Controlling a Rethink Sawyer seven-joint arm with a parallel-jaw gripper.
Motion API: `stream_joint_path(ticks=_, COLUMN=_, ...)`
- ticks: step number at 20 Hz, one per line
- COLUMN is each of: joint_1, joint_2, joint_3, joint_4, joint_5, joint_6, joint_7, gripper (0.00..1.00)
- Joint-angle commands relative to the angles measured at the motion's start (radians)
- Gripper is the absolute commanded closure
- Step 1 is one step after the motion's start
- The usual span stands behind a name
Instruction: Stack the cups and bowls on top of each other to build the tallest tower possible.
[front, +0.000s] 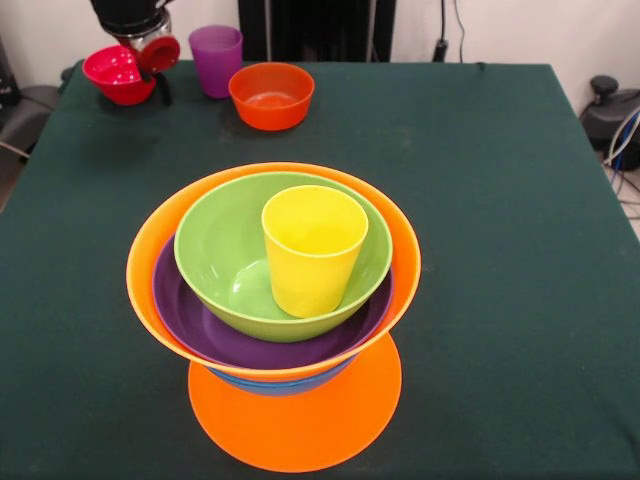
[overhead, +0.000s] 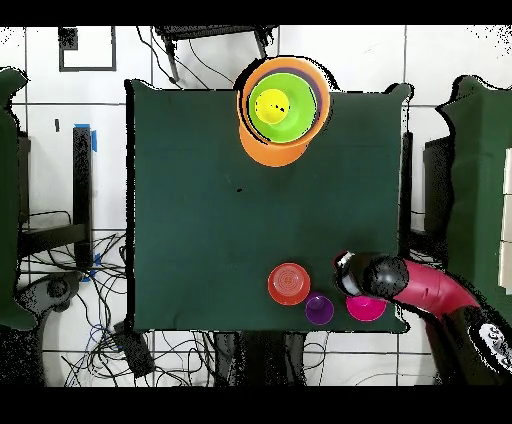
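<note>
Nearest the front camera stands the tower (front: 275, 330). Its base is a flat orange plate. On it a blue bowl (front: 280, 383) shows only as a thin rim, and above that a large orange bowl (front: 150, 255) sits upright. Nested inside that are a wide purple bowl (front: 230, 340), then a green bowl (front: 225, 250), and in the green bowl the yellow cup (front: 312, 250), upright and leaning slightly against the bowl's wall. In the overhead view the tower (overhead: 282, 108) stands at the table (front: 500, 250) edge farthest from the robot's base.

Toward the far side, well apart from the tower, three loose pieces stand in a row: a small orange-red bowl (front: 271, 95), the purple cup (front: 216, 60) just beside it, and a pink-red bowl (front: 115, 73) at the far corner.

The gripper (front: 158, 52) is at the pink-red bowl. Whether the fingers are closed on its rim or merely beside it cannot be told from either view.

Judged step: picking up the pink-red bowl for the tower. The next move calls for a firm hold on the rim, a lift clear of the purple cup, and a long carry across the table to a steady placement on top.

Count: cups, two (one stacked, one loose). Bowls, six visible (four stacked, two loose). No teal bowl is seen.
</note>
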Motion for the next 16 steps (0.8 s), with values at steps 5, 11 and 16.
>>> stream_joint_path(ticks=5, joint_1=0.025, joint_2=0.109, joint_3=0.071, joint_4=-0.083, joint_5=-0.102, joint_6=-0.151, joint_7=-0.095, gripper=0.0)
stream_joint_path(ticks=11, joint_1=0.031, joint_2=0.102, joint_3=0.069, joint_4=-0.096, joint_5=-0.11, joint_6=-0.134, joint_7=-0.107, gripper=0.0)
stream_joint_path(ticks=16, joint_1=0.025, joint_2=0.096, joint_3=0.081, joint_4=-0.094, joint_5=-0.101, joint_6=-0.111, joint_7=-0.115, gripper=0.0)
